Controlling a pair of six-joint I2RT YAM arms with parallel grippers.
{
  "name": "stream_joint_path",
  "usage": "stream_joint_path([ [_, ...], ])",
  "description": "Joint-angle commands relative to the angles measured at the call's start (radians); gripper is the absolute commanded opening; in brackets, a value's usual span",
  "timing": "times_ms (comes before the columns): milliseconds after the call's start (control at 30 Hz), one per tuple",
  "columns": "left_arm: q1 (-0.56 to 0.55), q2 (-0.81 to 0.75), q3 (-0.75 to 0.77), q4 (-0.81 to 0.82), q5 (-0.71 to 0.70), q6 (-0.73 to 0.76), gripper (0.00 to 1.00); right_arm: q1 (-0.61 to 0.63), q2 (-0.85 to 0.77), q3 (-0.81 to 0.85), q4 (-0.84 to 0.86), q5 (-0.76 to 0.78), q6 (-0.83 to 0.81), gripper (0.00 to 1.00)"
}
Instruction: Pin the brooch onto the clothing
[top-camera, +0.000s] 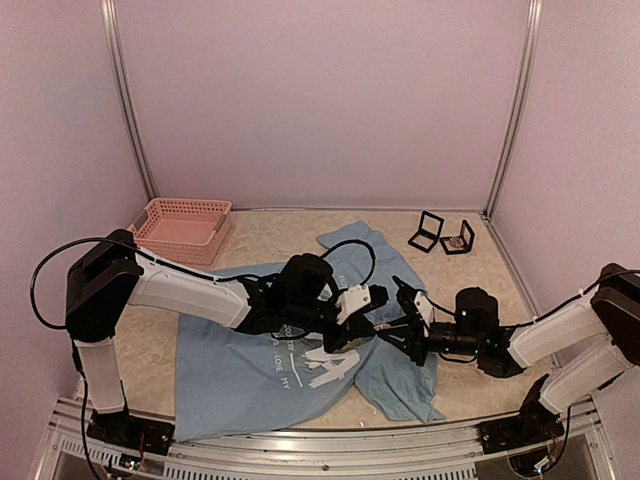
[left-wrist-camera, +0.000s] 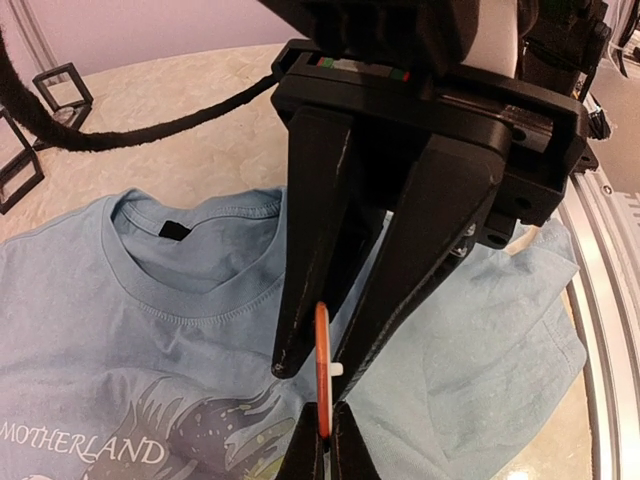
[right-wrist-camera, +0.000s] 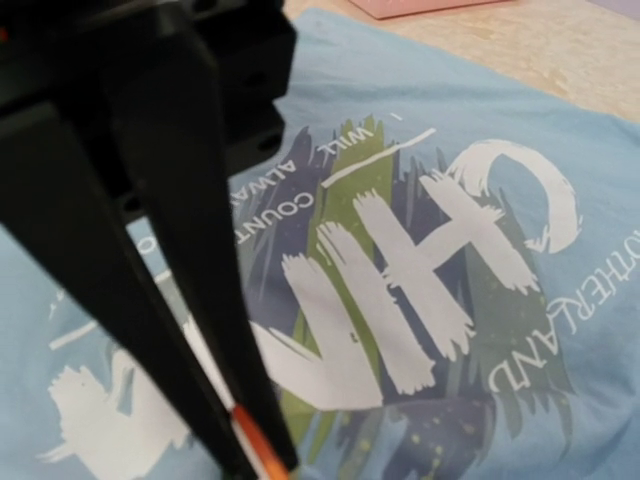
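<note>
Brooch (left-wrist-camera: 322, 372), your orange disc, sits edge-on above the T-shirt (top-camera: 245, 375), pinched by one gripper. Your left gripper (left-wrist-camera: 326, 447) is clenched on its lower edge, and your right gripper (left-wrist-camera: 312, 375) is part open around it from above.

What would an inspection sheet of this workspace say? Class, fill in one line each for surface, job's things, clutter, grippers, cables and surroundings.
Surface: pale table, partly covered by cloth.
Job's things: T-shirt lies printed side up; orange brooch is held edge-on above it.
Clutter: pink basket far left; two black frames far right.
Grippers: left gripper pinches the brooch; right gripper is part open around it.
Cables: black cable loops from the left arm.
Surroundings: plain pink walls, metal rail at the near edge.
</note>
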Motion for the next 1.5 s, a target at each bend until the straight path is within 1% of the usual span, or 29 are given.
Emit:
stream_joint_path([
  [0, -0.03, -0.034, -0.003, 0.003, 0.08, 0.011, 0.0, -0.039, -0.021, -0.018, 0.055, 0.081, 0.058, 0.14],
  [300, -0.03, -0.035, 0.001, -0.005, 0.077, 0.011, 0.0, -0.048, -0.03, -0.023, 0.057, 0.079, 0.073, 0.18],
  [433, -0.028, -0.031, 0.0, -0.009, 0.048, 0.019, 0.0, -0.049, -0.056, -0.032, 0.032, 0.067, 0.052, 0.23],
  [600, -0.026, -0.027, -0.006, -0.01, -0.003, 0.037, 0.0, -0.052, -0.159, -0.053, -0.054, 0.004, 0.017, 0.3],
  [733, -0.028, -0.021, -0.006, -0.005, -0.039, 0.043, 0.0, -0.057, -0.269, -0.073, -0.133, -0.011, 0.008, 0.35],
  [900, -0.047, -0.011, -0.008, -0.01, -0.133, 0.078, 0.0, -0.067, -0.373, -0.078, -0.21, -0.015, 0.01, 0.38],
  [1133, -0.11, 0.015, 0.003, -0.049, -0.356, 0.217, 0.0, -0.069, -0.406, -0.066, -0.225, 0.097, 0.032, 0.4],
  [1200, -0.127, 0.026, 0.012, -0.073, -0.432, 0.264, 0.03, -0.071, -0.402, -0.059, -0.231, 0.119, 0.037, 0.4],
  [1300, -0.153, 0.051, 0.031, -0.118, -0.497, 0.329, 0.1, -0.072, -0.382, -0.054, -0.237, 0.149, 0.042, 0.4],
  [1400, -0.185, 0.072, 0.062, -0.197, -0.511, 0.359, 0.2, -0.07, -0.353, -0.039, -0.261, 0.167, 0.046, 0.41],
  [1467, -0.209, 0.074, 0.079, -0.236, -0.494, 0.35, 0.3, -0.071, -0.341, -0.03, -0.268, 0.172, 0.052, 0.42],
])
